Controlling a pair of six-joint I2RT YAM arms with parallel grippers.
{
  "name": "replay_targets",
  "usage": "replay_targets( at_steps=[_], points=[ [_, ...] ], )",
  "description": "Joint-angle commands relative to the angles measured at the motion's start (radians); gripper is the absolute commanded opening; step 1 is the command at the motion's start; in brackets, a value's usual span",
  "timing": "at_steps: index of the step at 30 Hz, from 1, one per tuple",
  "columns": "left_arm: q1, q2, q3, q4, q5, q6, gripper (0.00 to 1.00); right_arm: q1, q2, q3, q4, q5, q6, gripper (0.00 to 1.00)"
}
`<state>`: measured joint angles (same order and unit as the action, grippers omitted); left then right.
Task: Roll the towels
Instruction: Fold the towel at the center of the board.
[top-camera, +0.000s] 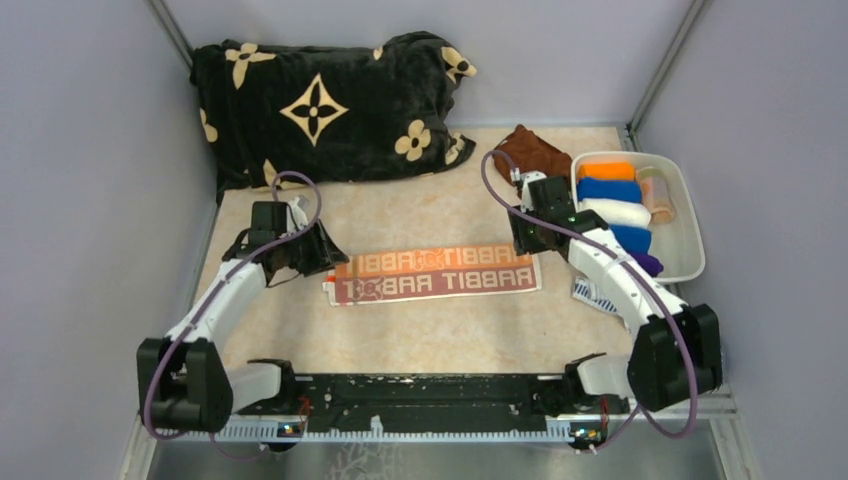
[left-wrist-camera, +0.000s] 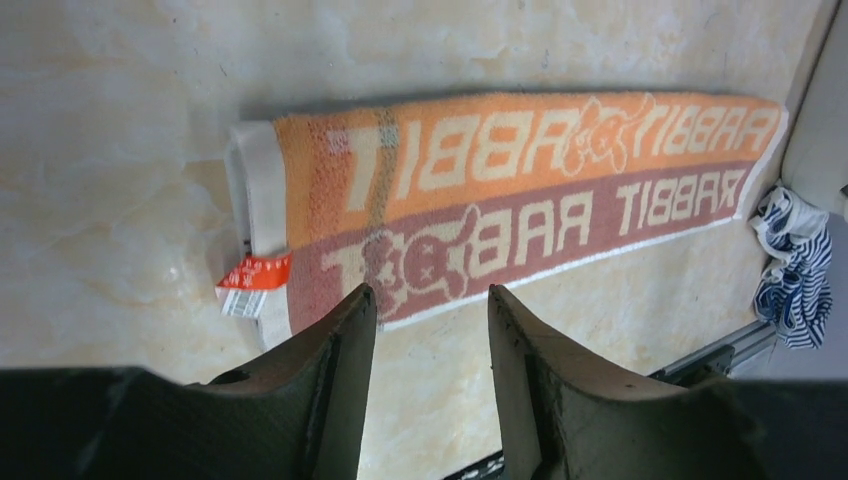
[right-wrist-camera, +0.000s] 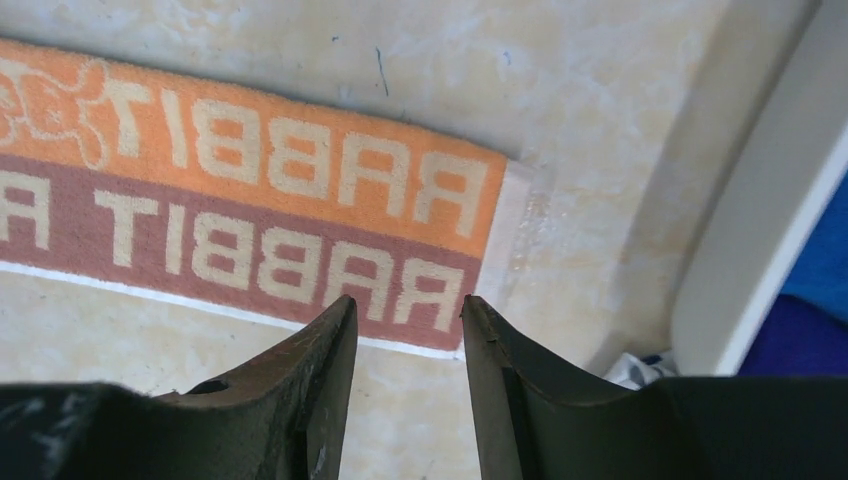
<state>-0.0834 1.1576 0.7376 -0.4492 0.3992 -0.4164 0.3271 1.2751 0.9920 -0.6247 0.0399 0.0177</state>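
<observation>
Orange towel (top-camera: 432, 274) lies flat between left hand (left-wrist-camera: 430, 300) and right hand (right-wrist-camera: 408, 305).

"RABBIT" repeats along both bands of the orange-peach towel (top-camera: 432, 274), just beyond the jaws of the left gripper (left-wrist-camera: 430, 296).

Left pincer (left-wrist-camera: 425, 300) and right pincer (right-wrist-camera: 405, 305) both hover empty, jaws slightly apart.

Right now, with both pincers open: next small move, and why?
Probably lower the left pincer onto the tagged left end of the orange towel and pinch it to start the roll. The towel lies flat as a long folded strip, unrolled; both pincers are open, the right pincer at the other end.
</observation>
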Motion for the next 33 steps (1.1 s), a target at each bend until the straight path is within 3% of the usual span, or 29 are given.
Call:
replay_targets(
  at_steps=[1,10,16,22,33],
  points=[
    [-0.006,0.119,0.045,0.111,0.024,-0.027,0.49,0.001,0.06,-0.044,0.151,-0.045,0.142,0.42],
    [-0.004,0.425,0.162,0.165,-0.067,-0.028,0.31,-0.113,0.25,-0.072,0.375,-0.159,0.216,0.38],
    [0.01,0.549,0.166,0.173,-0.144,-0.03,0.26,-0.184,0.344,-0.104,0.432,-0.144,0.223,0.37],
    [0.022,0.545,0.131,0.173,-0.194,-0.041,0.31,-0.224,0.358,-0.122,0.437,-0.126,0.215,0.37],
    [-0.024,0.319,0.147,0.109,-0.229,-0.006,0.53,-0.164,0.127,-0.102,0.322,-0.189,0.168,0.39]
  ],
)
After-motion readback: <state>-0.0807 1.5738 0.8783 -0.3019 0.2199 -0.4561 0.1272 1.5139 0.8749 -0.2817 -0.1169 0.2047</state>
